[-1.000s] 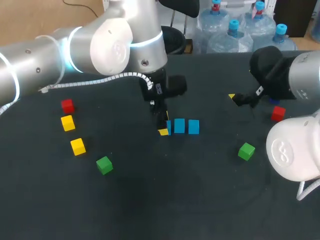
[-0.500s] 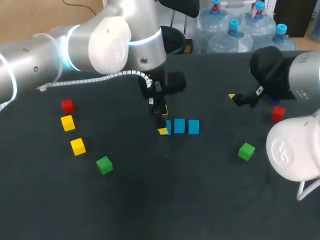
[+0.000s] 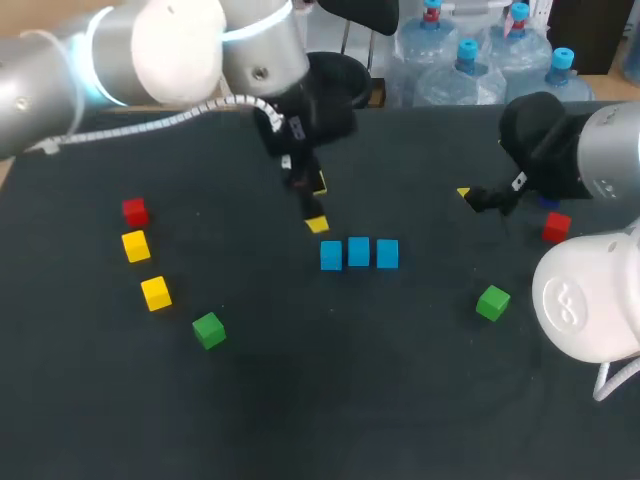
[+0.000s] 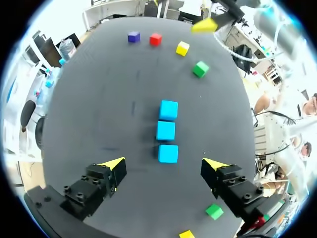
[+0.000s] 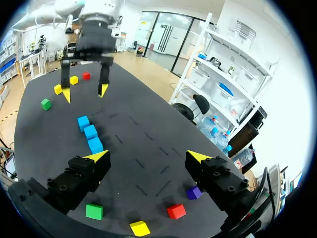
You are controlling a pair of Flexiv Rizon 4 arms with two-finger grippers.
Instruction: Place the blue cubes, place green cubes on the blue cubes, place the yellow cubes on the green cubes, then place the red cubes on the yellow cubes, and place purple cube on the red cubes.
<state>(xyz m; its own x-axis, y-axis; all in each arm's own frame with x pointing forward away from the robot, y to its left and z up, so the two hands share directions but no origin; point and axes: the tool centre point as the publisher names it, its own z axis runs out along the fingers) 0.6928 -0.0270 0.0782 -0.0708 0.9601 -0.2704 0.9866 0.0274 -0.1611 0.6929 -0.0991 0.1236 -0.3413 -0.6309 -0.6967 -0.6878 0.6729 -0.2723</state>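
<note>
— Where do the blue cubes [image 3: 359, 252] lie against the left pincer [image 3: 318, 205]?

— All three stand in a close row at the middle of the bench [image 3: 300, 400]. Seen from above, the row is at about four o'clock of that pincer, near but clear of it. From its own wrist, the row runs straight ahead, with the nearest cube just ahead of the gap between the yellow tips.

— And its grip?

— Released. The fingers [image 4: 115, 166] are spread wide, wider than a cube, and they hold and touch nothing.

— The right pincer [image 5: 148, 157]?

— It is well apart from the row, at about two o'clock of it. It is also spread wide and holds nothing.

— The other colours?

— The left green cube [image 3: 208, 329] is at eight o'clock of the row. Two yellow cubes [image 3: 155, 292] are at about nine, with the left red cube [image 3: 135, 211] just beyond them. The right green cube [image 3: 492, 302] is at four o'clock and the right red cube [image 3: 556, 228] at three. The purple cube [image 5: 194, 192] lies just beside that red one, under the right arm.
</note>
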